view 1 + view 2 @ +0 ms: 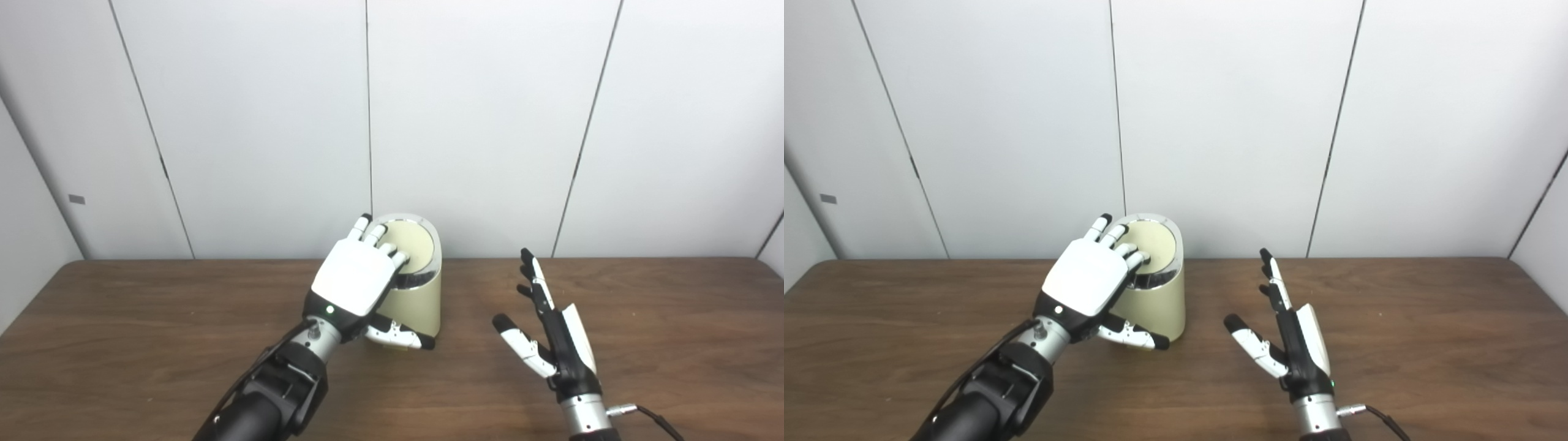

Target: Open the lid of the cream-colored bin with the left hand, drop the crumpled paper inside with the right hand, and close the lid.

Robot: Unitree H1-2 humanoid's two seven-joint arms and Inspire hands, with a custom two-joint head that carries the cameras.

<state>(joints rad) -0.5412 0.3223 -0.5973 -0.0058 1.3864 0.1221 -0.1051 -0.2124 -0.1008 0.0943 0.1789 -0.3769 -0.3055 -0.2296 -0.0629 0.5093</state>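
I have the left hand (355, 275) laid flat, fingers on the lid (411, 245) of the cream bin (419, 300) at the counter's (153, 318) back edge, holding nothing, presumably pressing it; right hand (551, 331) waits splayed, empty, no paper visible.

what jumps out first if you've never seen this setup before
The cream-colored bin stands at the table's far edge near the wall, and the left hand lies over it with fingers on its lid. The right hand hangs open and empty beside it. No crumpled paper is visible.
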